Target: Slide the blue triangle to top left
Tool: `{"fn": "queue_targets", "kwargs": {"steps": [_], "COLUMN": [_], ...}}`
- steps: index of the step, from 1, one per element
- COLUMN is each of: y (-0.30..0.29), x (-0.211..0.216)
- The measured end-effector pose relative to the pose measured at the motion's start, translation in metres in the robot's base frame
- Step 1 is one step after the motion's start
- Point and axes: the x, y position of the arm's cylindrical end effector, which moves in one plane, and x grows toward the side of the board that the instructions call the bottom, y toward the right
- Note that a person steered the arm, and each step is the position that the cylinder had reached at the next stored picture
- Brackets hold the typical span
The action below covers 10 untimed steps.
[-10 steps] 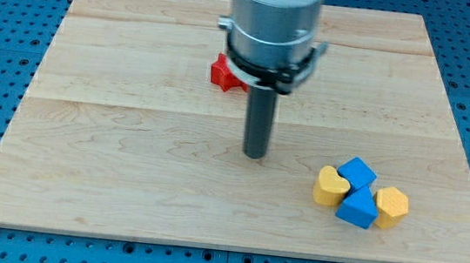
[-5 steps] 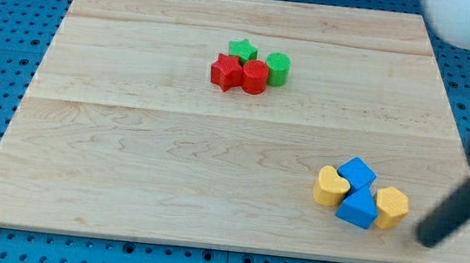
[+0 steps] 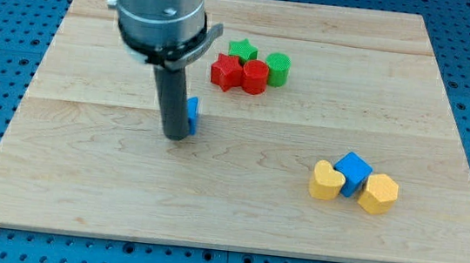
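My tip (image 3: 176, 137) stands on the pale wooden board (image 3: 80, 194) left of centre, touching the small blue triangle block (image 3: 191, 115), which is mostly hidden behind the rod (a bare rod, grasping nothing). Bare wood runs from them to the board's top-left corner. A red star block (image 3: 225, 71), red cylinder block (image 3: 254, 77), green star block (image 3: 243, 49) and green cylinder block (image 3: 278, 69) cluster at the view's upper centre.

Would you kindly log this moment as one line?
my tip against blue triangle, its left side | triangle mid-board, not yet top left | blue cube between yellow blocks, lower right
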Motion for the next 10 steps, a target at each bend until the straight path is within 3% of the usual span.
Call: {"fn": "queue_targets", "kwargs": {"steps": [1, 3, 5, 8, 9, 10], "y": [0.020, 0.052, -0.052, 0.015, 0.017, -0.024], "x": [-0.036, -0.053, -0.080, -0.111, -0.139, -0.148]}}
